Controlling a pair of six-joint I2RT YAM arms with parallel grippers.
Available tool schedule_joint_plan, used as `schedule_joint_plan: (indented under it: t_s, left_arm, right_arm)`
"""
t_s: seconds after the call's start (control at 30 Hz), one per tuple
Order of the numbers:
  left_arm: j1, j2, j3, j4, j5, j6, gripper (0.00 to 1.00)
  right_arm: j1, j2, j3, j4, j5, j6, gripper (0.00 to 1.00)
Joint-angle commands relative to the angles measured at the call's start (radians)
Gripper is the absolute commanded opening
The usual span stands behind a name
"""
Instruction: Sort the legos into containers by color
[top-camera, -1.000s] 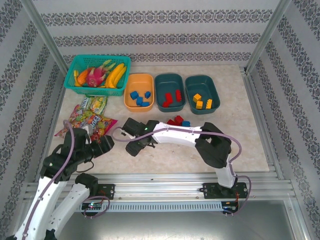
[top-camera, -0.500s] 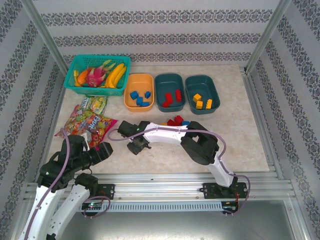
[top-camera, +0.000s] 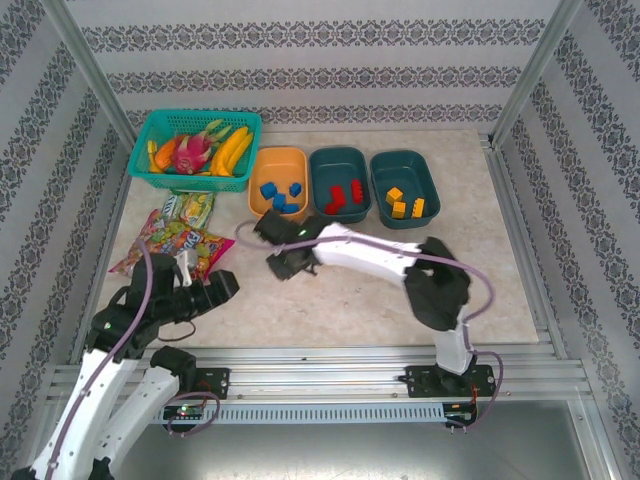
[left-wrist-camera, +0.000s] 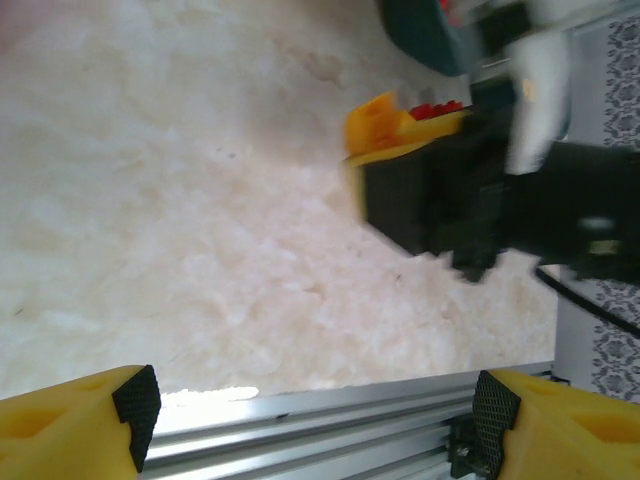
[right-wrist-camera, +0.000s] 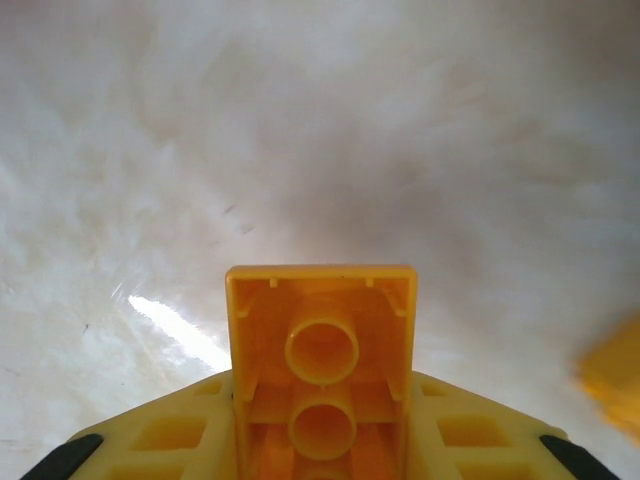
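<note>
While small yellow-orange plastic lego brick (right-wrist-camera: 320, 320) is clamped shallowly in right end effector (right-wrist-camera: 320, 445), protruding ahead, drop risked before dark teal plastic bin (top-camera: 404, 168) beyond, rightward; left end effector (left-wrist-camera: 315, 408) held wide.

Glossy plastic brick (right-wrist-camera: 320, 345), smooth marbled table (right-wrist-camera: 300, 120)

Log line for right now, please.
right gripper: jaws shut on yellow lego | left gripper: jaws open, empty | lego not yet binned
</note>
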Motion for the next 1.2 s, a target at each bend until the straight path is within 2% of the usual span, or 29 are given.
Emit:
schedule_joint_plan:
  t_s: [0.0,0.1,0.23,0.5,0.73,1.17]
  left_arm:
    - [0.003,0.104,0.024,0.249,0.053,-0.035,0.84]
    - [-0.024,0.227,0.064,0.360,0.046,-0.039,0.85]
    - [-0.082,0.392,0.133,0.462,0.032,-0.031,0.85]
    - [-0.231,0.748,0.352,0.615,0.004,-0.011,0.86]
    - [-0.299,1.036,0.639,0.653,0.038,0.018,0.86]
    - [-0.331,1.487,1.243,0.452,0.057,0.118,0.83]
  right_arm:
    - [-0.139,-0.140,-0.050,-0.037,0.032,0.042,0.30]
    - [-0.287,-0.202,-0.091,-0.032,0.005,0.054,0.31]
    - [-0.461,-0.203,-0.087,-0.020,-0.027,0.066,0.31]
    - [-0.714,-0.014,0.083,-0.010,-0.074,0.144,0.32]
    - [-0.805,0.180,0.285,-0.064,-0.056,0.142,0.33]
    - [-0.880,0.409,0.525,-0.141,-0.071,0.144,0.36]
